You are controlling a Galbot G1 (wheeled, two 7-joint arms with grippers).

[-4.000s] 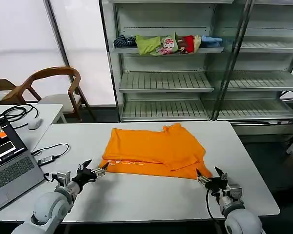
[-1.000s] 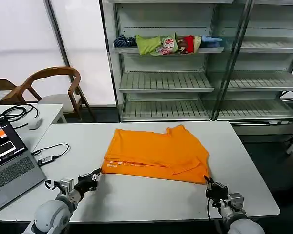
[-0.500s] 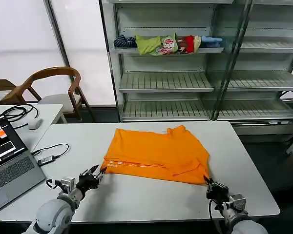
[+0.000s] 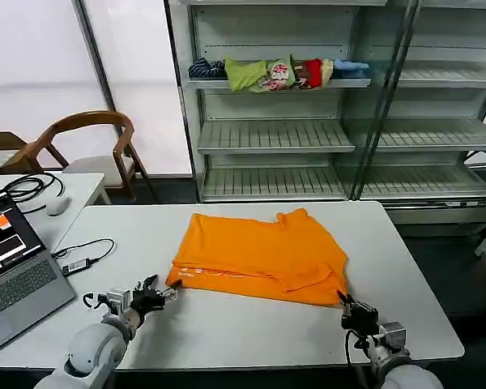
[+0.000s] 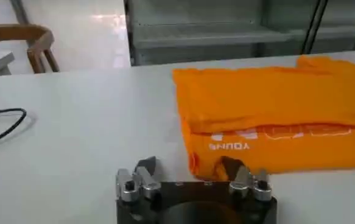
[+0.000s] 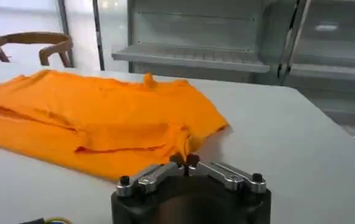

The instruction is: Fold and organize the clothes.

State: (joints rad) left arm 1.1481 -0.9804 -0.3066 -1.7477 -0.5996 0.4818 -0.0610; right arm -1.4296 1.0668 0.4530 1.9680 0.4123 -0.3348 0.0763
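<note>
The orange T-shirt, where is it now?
In the head view the T-shirt lies mid-table, the left gripper at its near left corner, the right gripper at its near right.

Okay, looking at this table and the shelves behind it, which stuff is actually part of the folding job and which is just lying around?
Part of the job:
- orange T-shirt on the white table
- left gripper, open at the shirt's near left corner
- right gripper, shut at its near right corner

Just lying about:
- laptop
- cable
- wooden chair
- heap of garments on the shelf
</note>
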